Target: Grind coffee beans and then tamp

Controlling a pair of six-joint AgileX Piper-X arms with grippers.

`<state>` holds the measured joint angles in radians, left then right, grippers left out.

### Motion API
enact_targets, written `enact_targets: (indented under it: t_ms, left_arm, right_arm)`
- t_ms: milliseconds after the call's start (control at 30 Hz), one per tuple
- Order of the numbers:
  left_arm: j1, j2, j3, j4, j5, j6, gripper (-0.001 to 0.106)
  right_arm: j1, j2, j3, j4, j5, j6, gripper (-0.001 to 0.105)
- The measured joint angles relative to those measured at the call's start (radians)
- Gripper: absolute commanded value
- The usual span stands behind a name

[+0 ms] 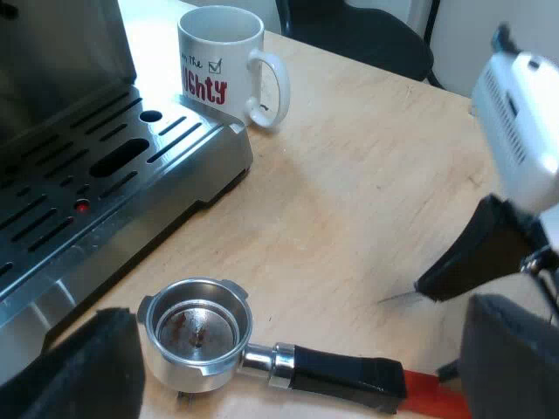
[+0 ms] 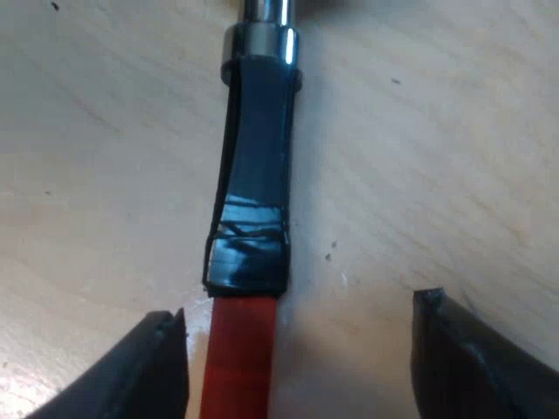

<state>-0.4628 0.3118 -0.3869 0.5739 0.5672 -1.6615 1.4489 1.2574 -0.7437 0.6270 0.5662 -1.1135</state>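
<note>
Right wrist view: right pincer [image 2: 297, 349] gapes astride the flat-lying holder [image 2: 253, 175], red handle end pointing toward it

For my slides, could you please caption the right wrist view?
Open right gripper straddling the holder's red-ended handle, lying on the wooden table.

We note a white mug [image 1: 223, 65] standing upright on the light wooden table [image 1: 349, 218]. Its side carries red lettering and a ticked box. A black chair [image 1: 358, 30] stands beyond the table, past the mug.
</note>
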Motion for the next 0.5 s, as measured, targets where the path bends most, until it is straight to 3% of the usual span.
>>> enact_targets:
  t_ms: [200,500]
  left_arm:
    - [0.0,0.0,0.0,0.0,0.0,0.0,0.077]
    - [0.0,0.0,0.0,0.0,0.0,0.0,0.077]
  right_arm:
    - [0.0,-0.056,-0.045,0.102,0.0,-0.002,0.068]
    - [0.0,-0.114,-0.104,0.163,0.0,-0.069,0.07]
